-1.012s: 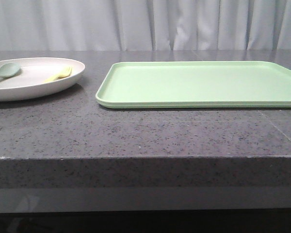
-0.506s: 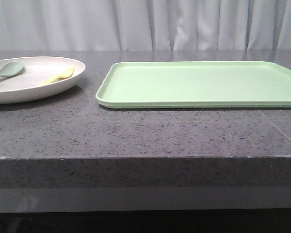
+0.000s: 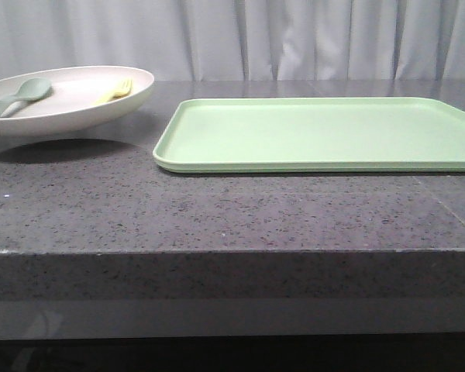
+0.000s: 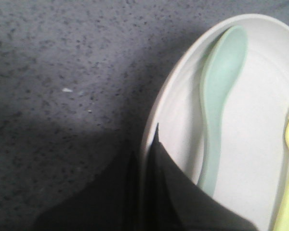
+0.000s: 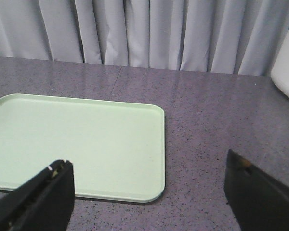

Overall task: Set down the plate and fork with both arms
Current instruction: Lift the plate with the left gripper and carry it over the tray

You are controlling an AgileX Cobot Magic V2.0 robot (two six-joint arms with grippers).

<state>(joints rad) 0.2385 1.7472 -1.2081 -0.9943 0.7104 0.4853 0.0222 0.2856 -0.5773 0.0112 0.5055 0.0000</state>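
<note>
Plate (image 4: 178,120) rim between left jaws, lifted

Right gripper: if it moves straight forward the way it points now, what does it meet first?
Probably the curtain behind the grey countertop; nothing stands between the open right gripper and it, though depth is unclear.

**Layout of surface**

Plate (image 3: 66,108): far left, raised clear of the surface (image 3: 217,209), tilted. In plate: spoon (image 3: 19,97) to the left, fork (image 3: 116,89) to the right. Tray (image 3: 318,133): flat on the surface, right of the plate, apart from it. Curtain (image 3: 294,39): behind all.
</note>
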